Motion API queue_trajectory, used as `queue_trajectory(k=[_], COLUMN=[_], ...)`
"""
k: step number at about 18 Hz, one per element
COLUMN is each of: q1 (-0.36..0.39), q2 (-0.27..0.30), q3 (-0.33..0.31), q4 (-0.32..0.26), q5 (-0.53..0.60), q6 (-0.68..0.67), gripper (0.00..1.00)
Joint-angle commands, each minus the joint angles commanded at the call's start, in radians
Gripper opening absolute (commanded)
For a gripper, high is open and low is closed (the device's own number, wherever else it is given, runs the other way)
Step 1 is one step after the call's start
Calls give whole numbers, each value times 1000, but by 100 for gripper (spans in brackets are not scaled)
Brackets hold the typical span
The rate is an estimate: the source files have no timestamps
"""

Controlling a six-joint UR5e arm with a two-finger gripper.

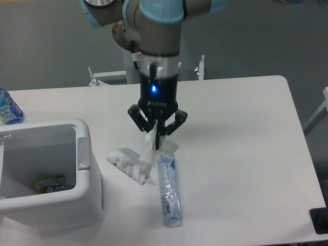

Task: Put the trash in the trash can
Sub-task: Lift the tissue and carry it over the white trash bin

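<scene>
My gripper [156,134] hangs above the table's middle, shut on the top of the crumpled white paper wrapper [137,160]. The wrapper dangles down and to the left, its lower end well above the tabletop. Below it lies the crushed clear plastic bottle [169,190], lengthwise toward the front edge, its upper end partly hidden behind the wrapper. The white boxy trash can [84,192] stands at the front left, open, with some items at its bottom.
An upright bottle with a bright blue label [8,108] stands at the far left edge of the white table [241,154]. The table's right edge drops off near a dark object [320,220] at the lower right.
</scene>
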Motion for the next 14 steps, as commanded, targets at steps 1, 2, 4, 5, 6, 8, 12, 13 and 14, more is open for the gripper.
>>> queue_trajectory(k=[1,2,4,5,6,8,12,13,14], q1=[-5,-17,-82,-144,-185,-218,-288,-288,-290], q2=[0,-6,-30,-44,-47,-52,-80,-80,-77], q3=[25,40,72,77,75,63,62,62,62], q4=[0,2,0,2,0,0,2,2,2], q5=[-3,-5,-8,-6,-6,-6,-5,-3,-3], q6=[-46,-84,-120,-123,-125,-137,-143,-151,-152], gripper=[7,7,7,7,7,7,94,100,100])
